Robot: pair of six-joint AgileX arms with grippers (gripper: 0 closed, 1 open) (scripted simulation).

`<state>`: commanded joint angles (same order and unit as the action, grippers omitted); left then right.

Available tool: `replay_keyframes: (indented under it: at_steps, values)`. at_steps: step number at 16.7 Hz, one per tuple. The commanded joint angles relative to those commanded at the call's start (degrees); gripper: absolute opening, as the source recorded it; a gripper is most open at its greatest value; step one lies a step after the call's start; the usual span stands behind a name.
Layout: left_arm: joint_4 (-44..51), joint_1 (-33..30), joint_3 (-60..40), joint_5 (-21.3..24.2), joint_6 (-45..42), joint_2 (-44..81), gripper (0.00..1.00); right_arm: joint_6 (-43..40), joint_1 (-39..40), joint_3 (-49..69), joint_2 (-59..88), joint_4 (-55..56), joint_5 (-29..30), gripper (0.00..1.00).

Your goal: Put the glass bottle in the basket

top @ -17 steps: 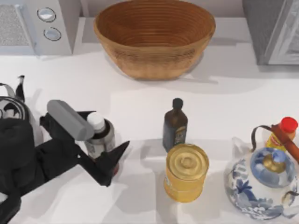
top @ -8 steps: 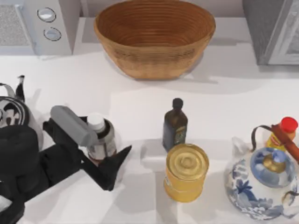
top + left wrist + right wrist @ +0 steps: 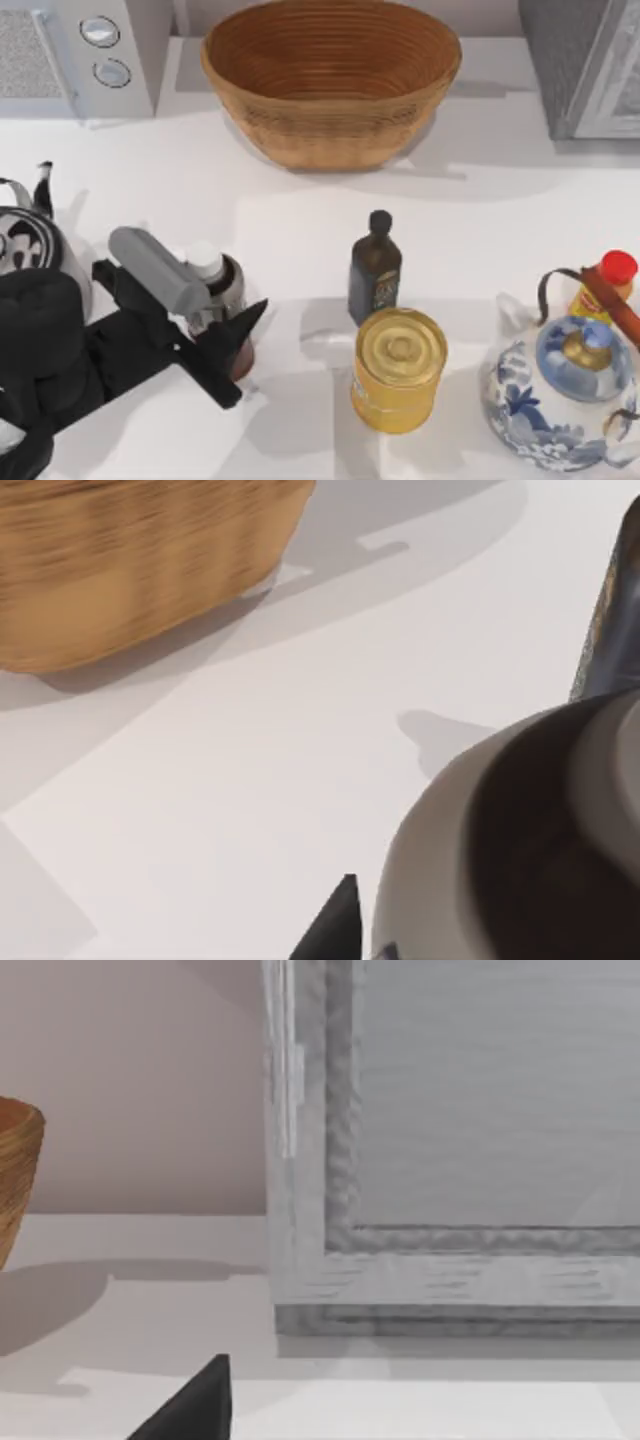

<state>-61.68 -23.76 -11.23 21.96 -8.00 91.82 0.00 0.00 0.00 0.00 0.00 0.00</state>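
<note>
standing upright at the table's [image 3: 480, 210] left front, the glass bottle [image 3: 222, 290] shows its white cap beside the left gripper [image 3: 225, 315], whose dark fingers [image 3: 240, 325] are clamped on the bottle's body, one finger crossing its reddish-brown lower part. in the left wrist view the bottle [image 3: 520, 840] looms close, with one finger tip [image 3: 335, 925] beside it. the basket [image 3: 330, 80] sits well apart at the back centre of the table, wide and ribbed; the left wrist view catches its wall [image 3: 130, 560]. to the bottle's right stands a dark square bottle [image 3: 375, 268], just behind a yellow tin [image 3: 398, 368]. at the table's right front are a blue and white teapot [image 3: 560, 385] and a yellow bottle with a red cap [image 3: 605, 285]. a grey appliance [image 3: 70, 50] sits at the back left. of the right gripper i cannot tell whether it is apart or together; one dark finger tip [image 3: 195, 1405] shows in its wrist view, facing a grey cabinet [image 3: 450, 1140].
</note>
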Motion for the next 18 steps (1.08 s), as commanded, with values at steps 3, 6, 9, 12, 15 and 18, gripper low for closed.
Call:
replay_keyframes:
  at_steps: [3, 6, 9, 12, 15, 18]
  values:
    - [0.0, 0.0, 0.0, 0.0, 0.0, 0.0, 0.1, 0.0, 0.0, 0.0, 0.0, 0.0, 0.0, 1.0]
    - [0.0, 0.0, 0.0, 0.0, 0.0, 0.0, 0.0, 0.0, 0.0, 0.0, 0.0, 0.0, 0.0, 1.0]
    - [0.0, 0.0, 0.0, 0.0, 0.0, 0.0, 0.0, 0.0, 0.0, 0.0, 0.0, 0.0, 0.0, 1.0]
    - [0.0, 0.0, 0.0, 0.0, 0.0, 0.0, 0.0, 0.0, 0.0, 0.0, 0.0, 0.0, 0.0, 1.0]
    - [0.61, 0.19, -0.55, 0.61, -0.44, -0.75, 0.0, 0.0, 0.0, 0.0, 0.0, 0.0, 0.0, 1.0]
    - [5.82, 2.2, -3.8, 5.02, -2.87, -6.19, 0.0, 0.0, 0.0, 0.0, 0.0, 0.0, 0.0, 1.0]
